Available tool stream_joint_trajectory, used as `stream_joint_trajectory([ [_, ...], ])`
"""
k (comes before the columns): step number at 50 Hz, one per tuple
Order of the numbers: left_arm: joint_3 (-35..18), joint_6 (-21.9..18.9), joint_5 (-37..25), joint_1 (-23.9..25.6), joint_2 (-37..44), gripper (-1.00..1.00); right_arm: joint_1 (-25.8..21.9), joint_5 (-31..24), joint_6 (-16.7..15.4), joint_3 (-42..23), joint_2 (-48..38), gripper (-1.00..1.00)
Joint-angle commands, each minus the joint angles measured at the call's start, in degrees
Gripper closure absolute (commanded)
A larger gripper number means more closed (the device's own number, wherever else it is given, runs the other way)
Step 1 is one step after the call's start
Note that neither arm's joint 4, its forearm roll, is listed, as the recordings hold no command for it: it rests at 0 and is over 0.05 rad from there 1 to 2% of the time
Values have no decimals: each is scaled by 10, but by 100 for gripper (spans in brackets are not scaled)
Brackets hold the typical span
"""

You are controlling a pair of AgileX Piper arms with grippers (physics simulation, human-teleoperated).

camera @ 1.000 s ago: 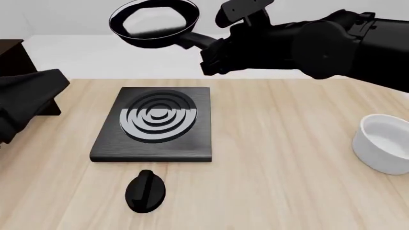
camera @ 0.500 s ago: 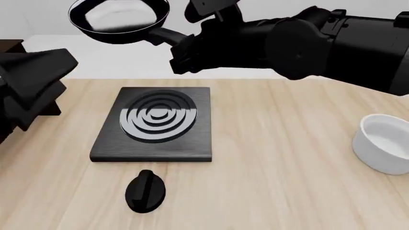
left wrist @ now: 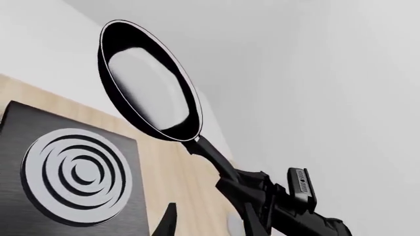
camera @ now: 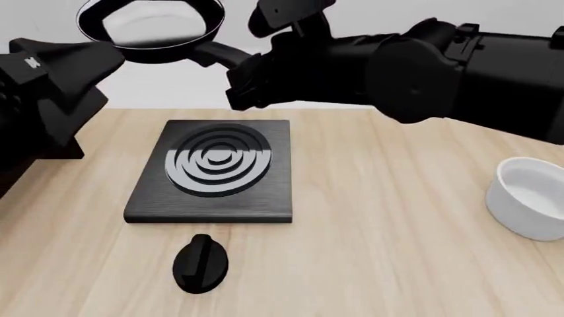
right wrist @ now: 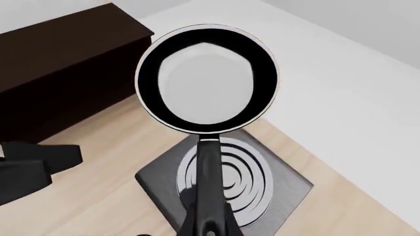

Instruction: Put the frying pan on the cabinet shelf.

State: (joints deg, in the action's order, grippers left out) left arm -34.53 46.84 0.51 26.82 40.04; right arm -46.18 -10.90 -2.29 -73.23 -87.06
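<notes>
Your right tool (camera: 236, 82) clamps the frying pan (camera: 150, 26) by its handle, with the bowl cantilevered ahead of the tool, above the stove plate (camera: 211, 172). It's rigid, glossy, front-heavy: grip firmly. Cabinet shelf (right wrist: 59, 59) lies beyond; left tool's state unclear.

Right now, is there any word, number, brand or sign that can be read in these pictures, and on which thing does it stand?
No readable text.
Left arm: a small pale mark on its housing, too blurred to read.
Right arm: a small pale label strip, too small to read.
Frying pan, stove plate, knob, bowl: none.
</notes>
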Motion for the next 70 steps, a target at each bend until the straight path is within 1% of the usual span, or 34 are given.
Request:
stream_joint_trajectory([
  [1, 12, 12, 38, -7, 33, -100, -15, 13, 16, 0, 24, 100],
  [8, 7, 20, 40, 5, 35, -100, -25, 20, 20, 5, 23, 100],
  [13, 4, 19, 40, 5, 37, -100, -40, 21, 31, -1, 15, 100],
  [19, 1, 22, 30, 7, 25, -100, -53, 23, 32, -12, 0, 100],
  [29, 10, 31, 34, 8, 18, -100, -72, 31, 40, -27, -14, 100],
  [35, 12, 36, 37, 13, 18, -100, -80, 30, 39, -33, -19, 100],
  [42, 19, 40, 45, 11, 19, -100, -87, 29, 42, -42, -22, 100],
  [44, 22, 42, 47, 9, 19, -100, -93, 31, 47, -42, -23, 100],
  [54, 32, 42, 52, 11, 19, -100, -95, 34, 47, -43, -22, 100],
  [64, 30, 43, 53, 7, 22, -100, -99, 35, 48, -42, -16, 100],
  [70, 30, 42, 62, 7, 34, -100, -115, 40, 56, -34, -10, 100],
])
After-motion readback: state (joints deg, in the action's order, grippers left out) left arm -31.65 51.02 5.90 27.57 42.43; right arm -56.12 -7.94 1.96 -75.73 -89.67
